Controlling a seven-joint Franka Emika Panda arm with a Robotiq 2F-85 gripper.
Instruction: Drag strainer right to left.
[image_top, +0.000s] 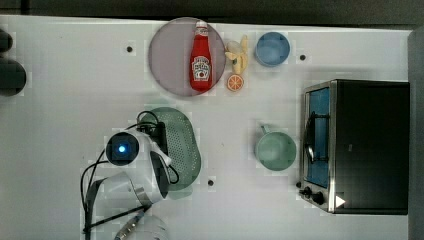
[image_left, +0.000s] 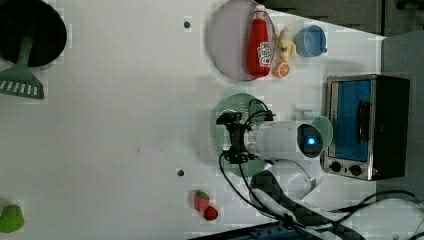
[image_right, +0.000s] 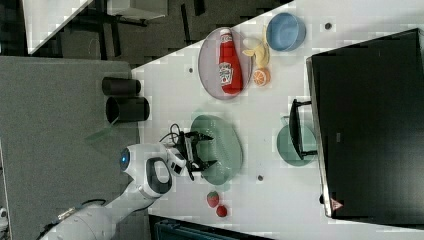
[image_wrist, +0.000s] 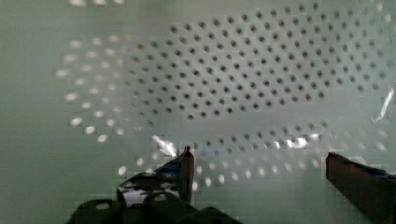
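table: white | on it: strainer, mug, plate, blue bowl, toaster oven

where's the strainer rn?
Top view: the strainer sits centre-table under the claw, below the plate and left of the mug.

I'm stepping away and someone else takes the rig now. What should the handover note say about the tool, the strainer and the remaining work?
Tool: open, fingers spread, down over the strainer's rim on the right view's left side; nothing clamped.
Strainer: on the white table, near the middle, below the plate with the ketchup bottle in the top view. The green mug sits to the top view's right of it, by the toaster oven.
Done: the arm is at the strainer.
Left: whether it has been dragged at all cannot be judged from here; check its spot, then finish the drag and lift away.
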